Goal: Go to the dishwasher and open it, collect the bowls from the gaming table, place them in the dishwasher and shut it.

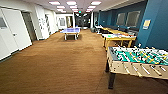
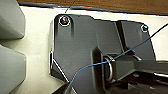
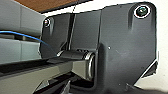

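Green-field wooden table-football table point(image 1: 140, 60) cut off by right edge of head view; far end, rods there not visible. Yellow-topped table point(image 1: 119, 37) w/ items on top too blurred to identify. Blue table-tennis table point(image 1: 71, 30) far down hall, small, details unclear. Dark corridor end point(image 1: 81, 21) beyond: contents indiscernible. Framed sign on blue wall point(image 1: 146, 24): text unreadable. White door point(image 1: 13, 30) at left partly cropped by frame edge.

Brown carpet point(image 1: 62, 65) (matt, finely ribbed)
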### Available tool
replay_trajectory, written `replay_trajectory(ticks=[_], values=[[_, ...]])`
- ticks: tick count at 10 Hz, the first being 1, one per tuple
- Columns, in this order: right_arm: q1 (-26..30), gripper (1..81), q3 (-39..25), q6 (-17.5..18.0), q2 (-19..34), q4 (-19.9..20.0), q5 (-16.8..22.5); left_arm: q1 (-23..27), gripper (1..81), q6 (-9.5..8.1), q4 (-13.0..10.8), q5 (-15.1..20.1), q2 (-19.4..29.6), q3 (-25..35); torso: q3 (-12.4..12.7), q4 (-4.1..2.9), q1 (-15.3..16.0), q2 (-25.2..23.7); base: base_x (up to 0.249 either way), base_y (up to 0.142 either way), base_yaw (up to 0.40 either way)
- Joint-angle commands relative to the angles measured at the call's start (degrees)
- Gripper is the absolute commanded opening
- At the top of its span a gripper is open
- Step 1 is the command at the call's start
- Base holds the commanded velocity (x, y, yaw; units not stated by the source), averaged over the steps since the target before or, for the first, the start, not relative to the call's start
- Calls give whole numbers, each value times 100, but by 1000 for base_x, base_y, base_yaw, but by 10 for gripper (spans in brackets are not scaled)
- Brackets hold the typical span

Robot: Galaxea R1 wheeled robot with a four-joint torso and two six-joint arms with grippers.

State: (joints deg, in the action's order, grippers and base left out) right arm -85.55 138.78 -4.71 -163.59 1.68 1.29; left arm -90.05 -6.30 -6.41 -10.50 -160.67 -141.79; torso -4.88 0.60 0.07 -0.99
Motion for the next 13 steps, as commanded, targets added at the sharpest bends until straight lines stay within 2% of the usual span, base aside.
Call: replay_trajectory(ticks=[1, 6, 13], values=[[271, 811, -45, -30, 8, -45, 328, 176, 811, -20, 0, 267, 87, 11, 0, 0, 0, 0, 0, 0, 0], [262, 811, -36, -30, -1, -45, 328, 176, 811, -20, 0, 259, 87, 11, 0, 0, -2, -2, 73, 0, 0], [271, 811, -27, -30, -36, -45, 328, 176, 811, -20, -9, 259, 79, 11, 2, 0, -7, -2, 127, 0, 0]])
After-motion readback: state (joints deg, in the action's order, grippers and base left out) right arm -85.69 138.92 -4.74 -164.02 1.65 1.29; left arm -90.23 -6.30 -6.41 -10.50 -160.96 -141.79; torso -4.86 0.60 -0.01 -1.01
